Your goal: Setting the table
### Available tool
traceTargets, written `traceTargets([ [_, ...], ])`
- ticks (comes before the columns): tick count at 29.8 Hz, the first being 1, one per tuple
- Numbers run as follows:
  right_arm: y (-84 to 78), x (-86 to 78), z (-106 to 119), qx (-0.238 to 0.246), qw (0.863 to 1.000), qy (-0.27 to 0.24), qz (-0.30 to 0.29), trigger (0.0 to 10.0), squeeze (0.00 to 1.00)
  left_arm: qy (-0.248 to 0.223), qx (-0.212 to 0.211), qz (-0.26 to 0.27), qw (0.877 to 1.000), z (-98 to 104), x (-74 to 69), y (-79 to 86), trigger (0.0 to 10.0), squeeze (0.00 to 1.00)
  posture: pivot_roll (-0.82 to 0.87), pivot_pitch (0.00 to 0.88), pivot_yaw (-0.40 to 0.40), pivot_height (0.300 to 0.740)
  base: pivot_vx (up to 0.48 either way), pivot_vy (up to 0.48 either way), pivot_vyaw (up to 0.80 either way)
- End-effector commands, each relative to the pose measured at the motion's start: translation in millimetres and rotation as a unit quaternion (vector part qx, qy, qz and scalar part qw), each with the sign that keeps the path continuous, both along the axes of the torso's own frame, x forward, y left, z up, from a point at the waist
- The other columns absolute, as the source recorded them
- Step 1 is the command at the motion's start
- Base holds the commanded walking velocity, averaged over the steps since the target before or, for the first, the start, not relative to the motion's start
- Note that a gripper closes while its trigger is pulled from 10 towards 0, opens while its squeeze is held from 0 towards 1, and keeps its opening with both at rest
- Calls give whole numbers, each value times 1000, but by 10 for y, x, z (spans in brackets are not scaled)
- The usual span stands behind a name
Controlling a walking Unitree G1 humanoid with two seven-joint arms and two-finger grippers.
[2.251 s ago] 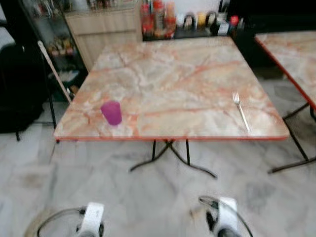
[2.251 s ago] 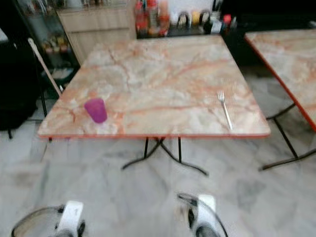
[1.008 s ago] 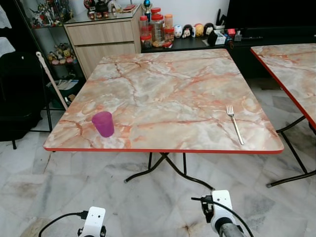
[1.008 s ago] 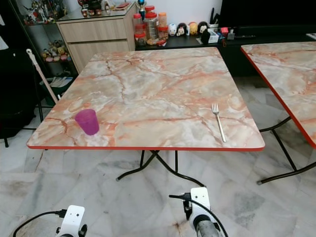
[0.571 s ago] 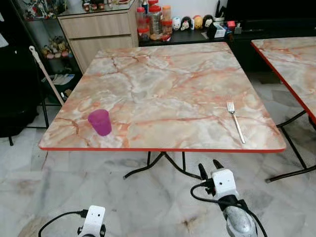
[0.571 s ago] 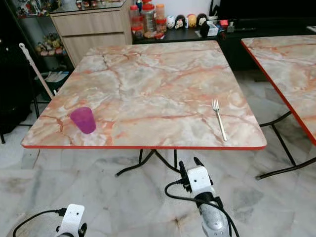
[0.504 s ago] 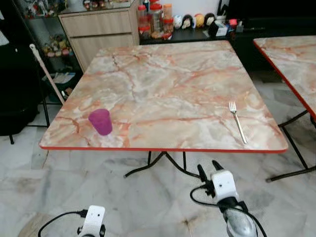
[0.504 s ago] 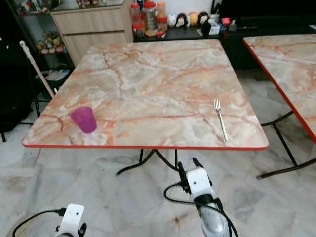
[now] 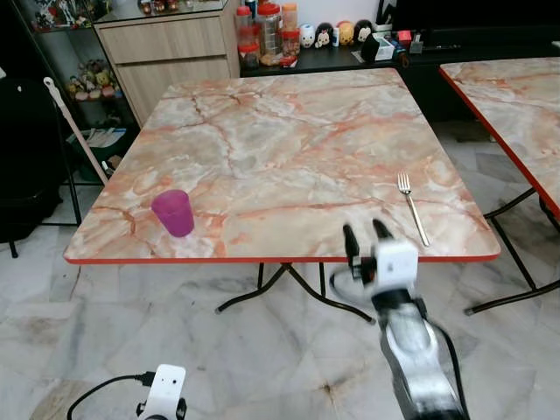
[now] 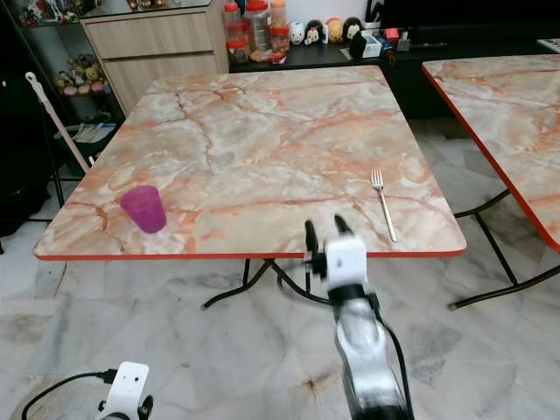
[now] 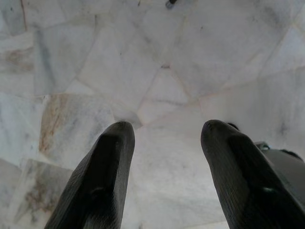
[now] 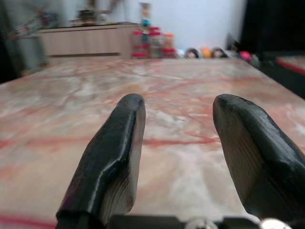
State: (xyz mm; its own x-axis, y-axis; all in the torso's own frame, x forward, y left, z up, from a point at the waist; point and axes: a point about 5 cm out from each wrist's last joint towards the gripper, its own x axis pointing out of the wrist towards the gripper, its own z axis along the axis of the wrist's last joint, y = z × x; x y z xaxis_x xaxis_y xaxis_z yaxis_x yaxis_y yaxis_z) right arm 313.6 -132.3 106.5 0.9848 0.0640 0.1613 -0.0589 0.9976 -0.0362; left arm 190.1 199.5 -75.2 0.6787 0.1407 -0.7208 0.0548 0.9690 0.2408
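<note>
Both grippers gape: right gripper (image 9: 367,233) raised at the table's (image 9: 289,131) near edge, beside the fork (image 9: 411,206); left gripper (image 11: 164,138) hangs over floor.

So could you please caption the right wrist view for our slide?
Right tool open, fingers raised at the near edge of the marble table.

A purple cup (image 10: 143,208) and a fork (image 10: 382,203) lie on the table (image 10: 254,140). The right gripper (image 10: 321,233), fingers apart, is at the table's near edge.

Cup (image 9: 173,212) near-left on bench (image 9: 280,149); fork (image 9: 412,206) near-right, well apart. Cabinet (image 9: 166,48) behind, second bench (image 9: 516,105) right.
</note>
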Motion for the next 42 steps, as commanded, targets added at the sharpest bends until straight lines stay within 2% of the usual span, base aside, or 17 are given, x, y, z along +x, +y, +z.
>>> traceTargets([
  [1,64,53,-34,22,999,23,1,10000,0,6,5,-1,1000,-6,-8,14,10000,0,-6,34,92,740,255,0,0],
  [10,203,188,61,23,999,22,10,10000,0,5,6,3,1000,0,0,30,10000,0,1,32,90,740,262,0,0],
  [35,116,263,114,17,1000,13,0,10000,0,5,7,1,1000,1,4,24,10000,0,-4,36,93,740,287,0,0],
  [42,133,260,111,18,1000,14,3,10000,0,0,6,5,1000,6,6,30,10000,0,-4,38,93,740,0,0,0],
])
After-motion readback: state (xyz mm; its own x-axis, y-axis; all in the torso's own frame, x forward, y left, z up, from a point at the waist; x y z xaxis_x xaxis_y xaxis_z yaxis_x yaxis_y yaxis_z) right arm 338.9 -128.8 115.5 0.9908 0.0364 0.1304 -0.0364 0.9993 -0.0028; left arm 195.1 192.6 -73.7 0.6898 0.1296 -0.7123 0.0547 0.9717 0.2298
